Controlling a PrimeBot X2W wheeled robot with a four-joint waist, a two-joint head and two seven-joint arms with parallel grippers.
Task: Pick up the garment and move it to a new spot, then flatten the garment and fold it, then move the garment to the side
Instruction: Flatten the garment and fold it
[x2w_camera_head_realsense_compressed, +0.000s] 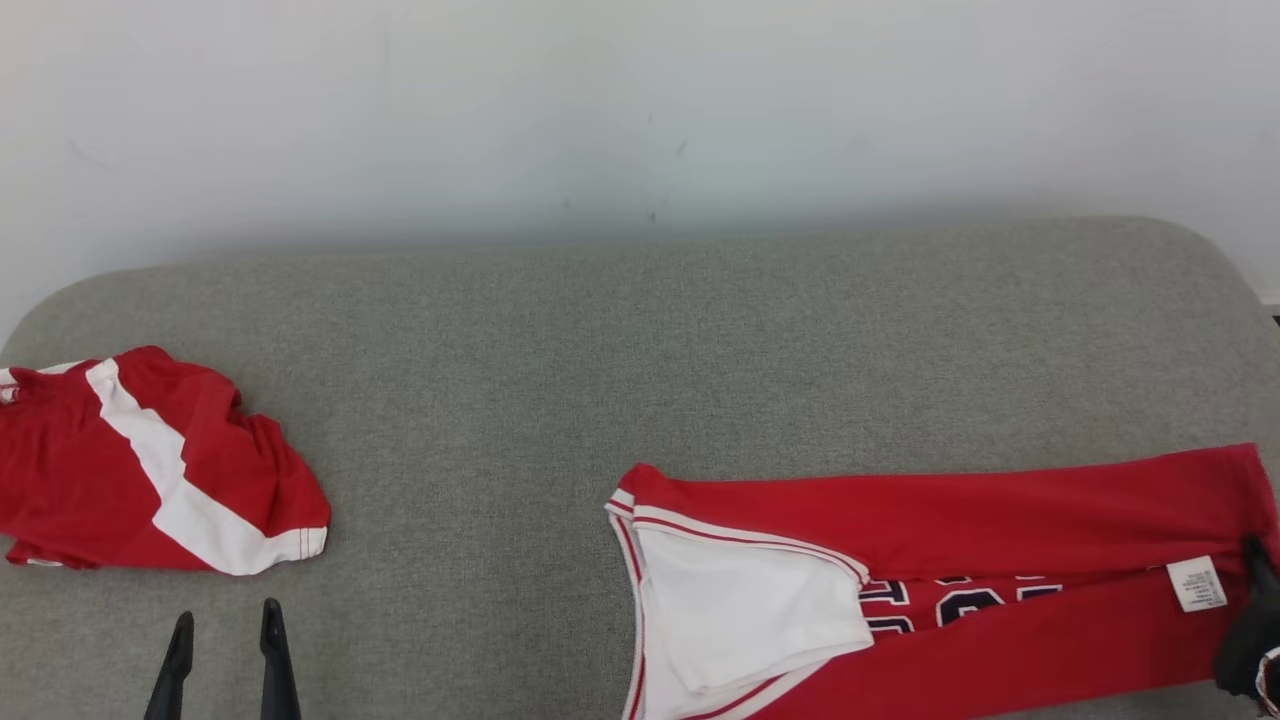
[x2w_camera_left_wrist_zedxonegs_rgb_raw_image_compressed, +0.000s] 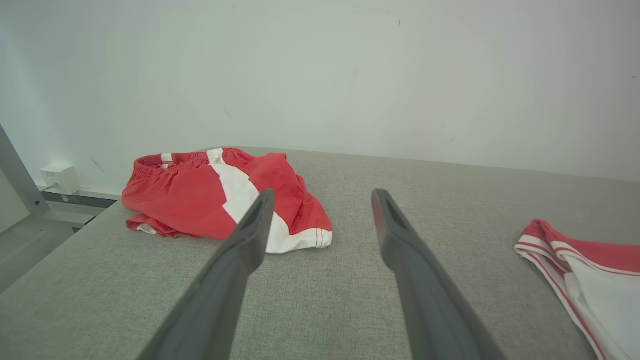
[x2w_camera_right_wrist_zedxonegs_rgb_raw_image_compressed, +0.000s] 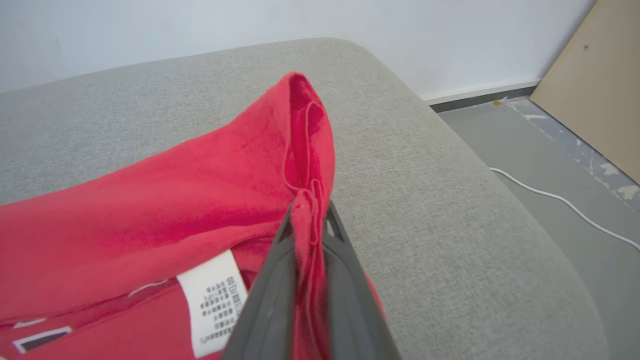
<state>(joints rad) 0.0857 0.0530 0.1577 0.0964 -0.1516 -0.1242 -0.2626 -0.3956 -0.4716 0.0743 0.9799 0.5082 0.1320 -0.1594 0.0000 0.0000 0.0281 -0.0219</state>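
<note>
Red with white-striped trim, the garment (x2w_camera_head_realsense_compressed: 1000, 520) lies stretched along the lower right part of the grey fabric-covered desk (x2w_camera_head_realsense_compressed: 600, 350), its long axis running left to right in the head view. Its white inner lining is exposed at the left end, dark lettering with white outlines shows in the gap between the two red folds, and a white care label (x2w_camera_head_realsense_compressed: 1196, 583) sits near the right end. The right gripper (x2w_camera_head_realsense_compressed: 1255, 620) is at the right edge of the head view, at the garment's right end. In the right wrist view the right gripper (x2w_camera_right_wrist_zedxonegs_rgb_raw_image_compressed: 310, 210) has its jaws closed together on a bunched red edge of the garment (x2w_camera_right_wrist_zedxonegs_rgb_raw_image_compressed: 150, 200), which rises in a fold above the fingertips; the care label (x2w_camera_right_wrist_zedxonegs_rgb_raw_image_compressed: 215, 300) lies just left of the fingers. The left gripper (x2w_camera_head_realsense_compressed: 225, 625) sits at the lower left of the head view, above the desk, with its jaws spread apart and holding nothing. In the left wrist view the left gripper (x2w_camera_left_wrist_zedxonegs_rgb_raw_image_compressed: 322, 200) points toward the wall, well apart from the garment. Red-and-white shorts (x2w_camera_head_realsense_compressed: 100, 470) lie crumpled at the left edge of the desk, just beyond the left fingertips. A white cable (x2w_camera_right_wrist_zedxonegs_rgb_raw_image_compressed: 565, 200) runs across the floor beside the desk.
</note>
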